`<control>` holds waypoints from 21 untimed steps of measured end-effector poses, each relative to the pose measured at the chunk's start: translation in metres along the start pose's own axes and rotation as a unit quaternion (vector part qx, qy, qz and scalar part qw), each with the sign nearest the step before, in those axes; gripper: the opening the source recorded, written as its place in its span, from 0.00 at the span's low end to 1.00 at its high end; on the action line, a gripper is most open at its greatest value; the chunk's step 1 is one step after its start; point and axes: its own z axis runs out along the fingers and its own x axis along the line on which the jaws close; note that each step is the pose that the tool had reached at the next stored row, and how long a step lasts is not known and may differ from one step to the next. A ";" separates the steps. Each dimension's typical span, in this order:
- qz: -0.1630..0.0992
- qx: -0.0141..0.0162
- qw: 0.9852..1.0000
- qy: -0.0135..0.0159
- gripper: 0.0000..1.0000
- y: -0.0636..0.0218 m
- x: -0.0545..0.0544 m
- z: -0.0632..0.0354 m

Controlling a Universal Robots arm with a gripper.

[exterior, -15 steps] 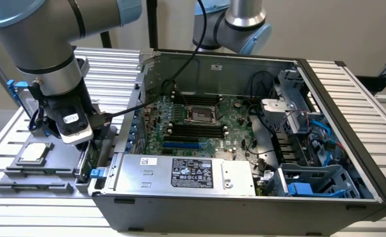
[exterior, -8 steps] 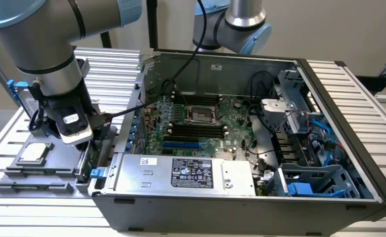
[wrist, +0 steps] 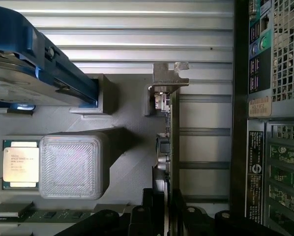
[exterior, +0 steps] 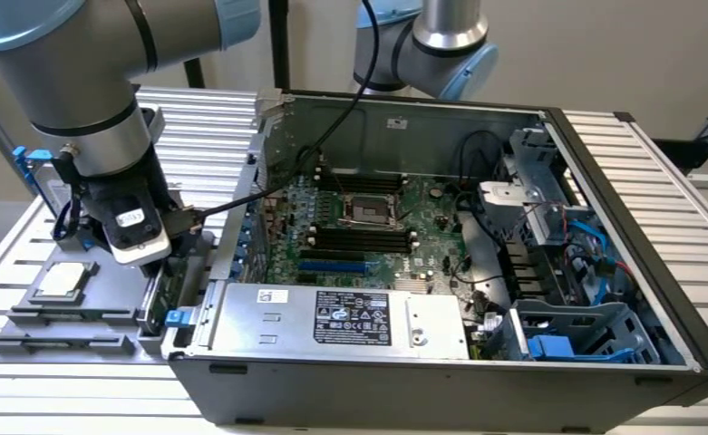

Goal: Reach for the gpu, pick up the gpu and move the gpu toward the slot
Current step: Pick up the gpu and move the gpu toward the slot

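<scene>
Gripper [wrist: 161, 209] lowered over the gpu [wrist: 174, 142], which stands on edge in the grey holder tray [wrist: 130, 162] on the desk [exterior: 693, 181], bracket end away from the wrist, just beside the open computer case [exterior: 450, 372]. Whether the jaws are apart or clamped cannot be told. Reach near complete; card unlifted; motherboard [exterior: 384, 231] well apart, move outstanding.
</scene>
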 end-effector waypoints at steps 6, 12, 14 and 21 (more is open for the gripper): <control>0.000 0.000 1.000 0.000 0.27 0.0000 0.000 0.0000; 0.000 0.000 1.000 0.000 0.27 0.0000 0.000 0.0000; 0.000 0.000 1.000 0.000 0.27 0.0001 0.000 -0.0005; 0.000 0.000 1.000 0.000 0.27 0.0002 0.000 -0.0119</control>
